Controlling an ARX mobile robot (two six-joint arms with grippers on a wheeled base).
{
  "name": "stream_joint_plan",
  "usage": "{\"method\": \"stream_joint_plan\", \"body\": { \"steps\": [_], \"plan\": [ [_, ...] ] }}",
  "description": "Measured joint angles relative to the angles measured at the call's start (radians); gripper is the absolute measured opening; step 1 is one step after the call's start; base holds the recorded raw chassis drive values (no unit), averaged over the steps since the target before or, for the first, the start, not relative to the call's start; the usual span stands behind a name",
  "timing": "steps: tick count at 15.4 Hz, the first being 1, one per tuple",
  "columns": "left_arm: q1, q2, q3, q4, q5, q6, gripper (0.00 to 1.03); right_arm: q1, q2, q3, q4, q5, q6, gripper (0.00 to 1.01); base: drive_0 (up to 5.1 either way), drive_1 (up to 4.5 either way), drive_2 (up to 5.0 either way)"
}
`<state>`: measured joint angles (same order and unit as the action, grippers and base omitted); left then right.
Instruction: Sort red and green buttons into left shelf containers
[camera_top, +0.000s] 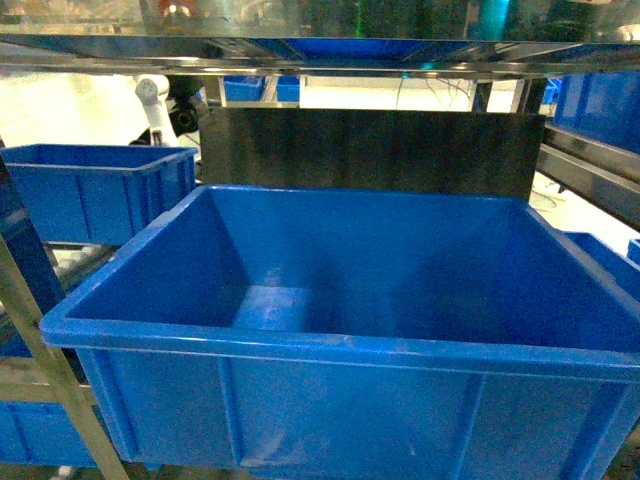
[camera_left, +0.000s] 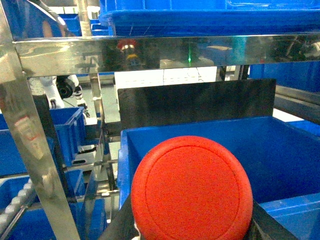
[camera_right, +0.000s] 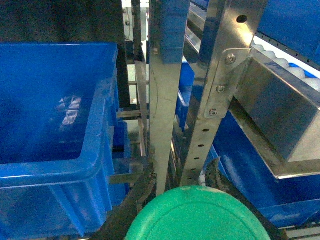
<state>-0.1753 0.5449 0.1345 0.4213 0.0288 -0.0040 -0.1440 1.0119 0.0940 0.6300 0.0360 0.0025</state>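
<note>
In the head view a large blue bin (camera_top: 340, 330) is seen filling the frame, its floor bare, set on a steel shelf (camera_top: 300, 55) with a dark panel (camera_top: 370, 150) behind it. A second blue bin (camera_top: 90, 190) stands to the left. Neither arm nor any button is shown here, so the bins are judged to be waiting as targets.

In the left wrist view a red button (camera_left: 192, 192) is held close under the camera. The left gripper (camera_left: 192, 220) has its jaws clenched on its sides, before the same large bin, so a drop there seems prepared.

In the right wrist view a green button (camera_right: 197, 215) is grasped by the jaws of the right gripper (camera_right: 182, 200), facing a steel upright (camera_right: 162, 95) beside the bin's corner. Only here is green shown.
</note>
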Motion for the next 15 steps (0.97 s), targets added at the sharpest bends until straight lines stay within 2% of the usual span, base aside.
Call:
{"method": "stream_joint_plan", "body": {
  "steps": [2, 3, 5, 7, 9, 10, 15],
  "plan": [
    [0.0, 0.0, 0.0, 0.0, 0.0, 0.0, 0.24, 0.003, 0.003, 0.0, 0.007, 0.005, 0.0, 0.27, 0.0, 0.0, 0.0],
    [0.0, 0.0, 0.0, 0.0, 0.0, 0.0, 0.24, 0.04, 0.026, 0.007, 0.038, 0.04, 0.002, 0.27, 0.0, 0.0, 0.0],
    [0.0, 0.0, 0.0, 0.0, 0.0, 0.0, 0.24, 0.171, 0.081, 0.06, 0.105, 0.094, 0.013, 0.27, 0.0, 0.0, 0.0],
    [0.0, 0.0, 0.0, 0.0, 0.0, 0.0, 0.24, 0.33, 0.133, 0.111, 0.153, 0.171, 0.018, 0.27, 0.0, 0.0, 0.0],
    [0.0, 0.0, 0.0, -0.001, 0.0, 0.0, 0.24, 0.465, 0.209, 0.15, 0.15, 0.213, 0.033, 0.27, 0.0, 0.0, 0.0],
    [0.0, 0.0, 0.0, 0.001, 0.0, 0.0, 0.24, 0.506, 0.243, 0.167, 0.138, 0.224, 0.039, 0.27, 0.0, 0.0, 0.0],
    [0.0, 0.0, 0.0, 0.0, 0.0, 0.0, 0.24, 0.51, 0.243, 0.167, 0.14, 0.23, 0.05, 0.27, 0.0, 0.0, 0.0]
  ]
}}
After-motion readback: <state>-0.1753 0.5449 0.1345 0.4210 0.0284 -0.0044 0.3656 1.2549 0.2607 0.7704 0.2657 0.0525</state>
